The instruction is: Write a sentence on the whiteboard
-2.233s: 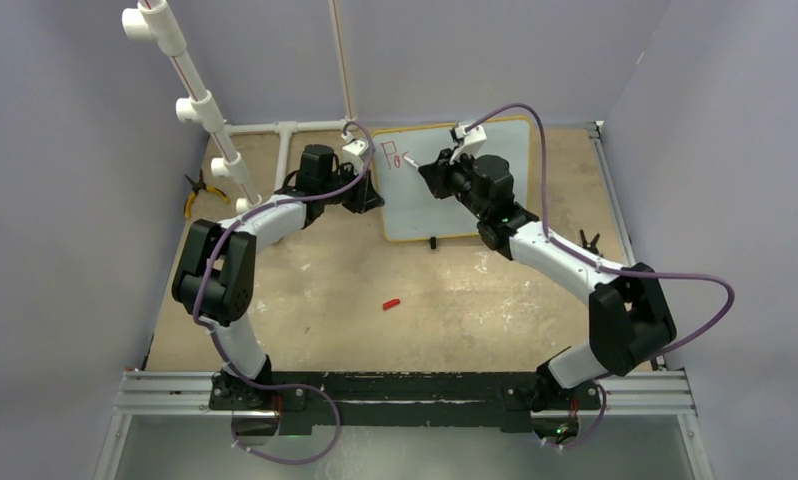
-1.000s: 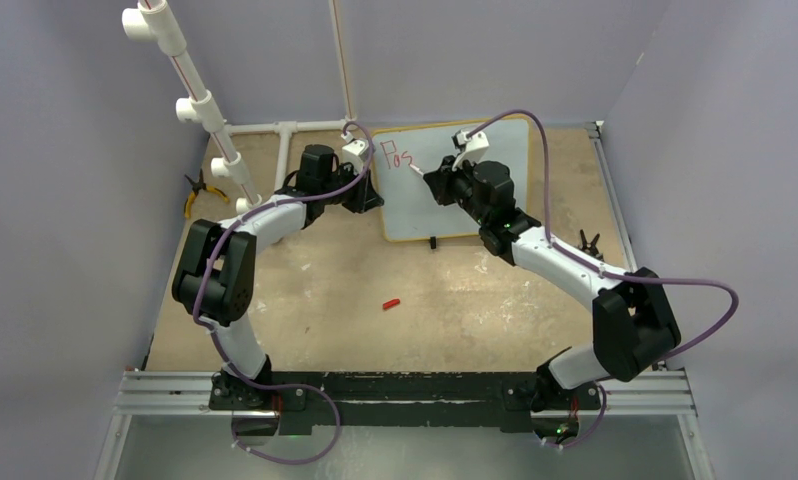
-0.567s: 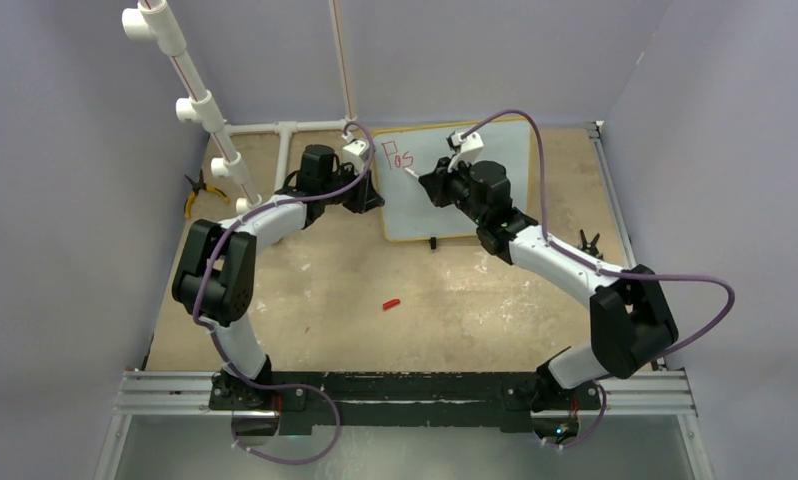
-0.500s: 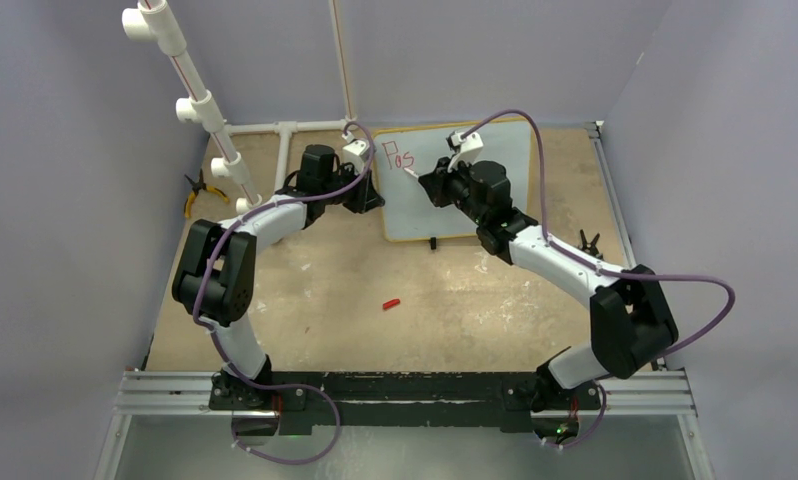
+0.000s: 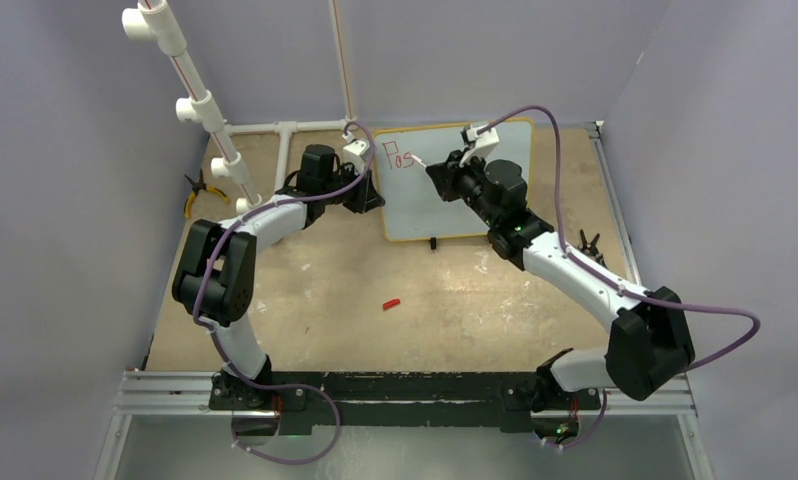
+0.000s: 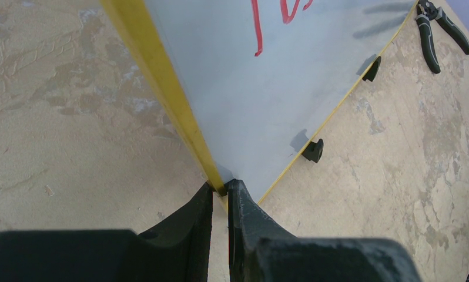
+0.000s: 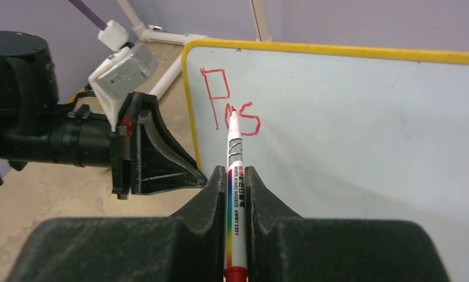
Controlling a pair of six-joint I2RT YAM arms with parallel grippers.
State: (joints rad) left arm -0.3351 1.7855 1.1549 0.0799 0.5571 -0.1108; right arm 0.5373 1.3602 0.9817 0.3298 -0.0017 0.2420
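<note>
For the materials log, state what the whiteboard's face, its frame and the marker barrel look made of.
Whiteboard face: smooth, glossy white, likely coated sheet; it shows soft shadows and sheen. Frame: thin yellow strip, probably plastic, possibly painted metal. Marker barrel: printed glossy plastic, by its look.

the whiteboard [image 5: 407, 210] sits at the far middle of my table [image 5: 325, 290]. my left gripper [image 5: 368, 197] is at the board's left edge, the frame between its fingers. my right gripper [image 5: 433, 170] is over the board, the marker [image 7: 234, 170] between its fingers, its tip at the letters [image 7: 229, 111] in the board's upper left corner. a small piece [image 5: 391, 303] lies mid-table, in front of the board. pliers [image 5: 197, 192] lie far left.
</note>
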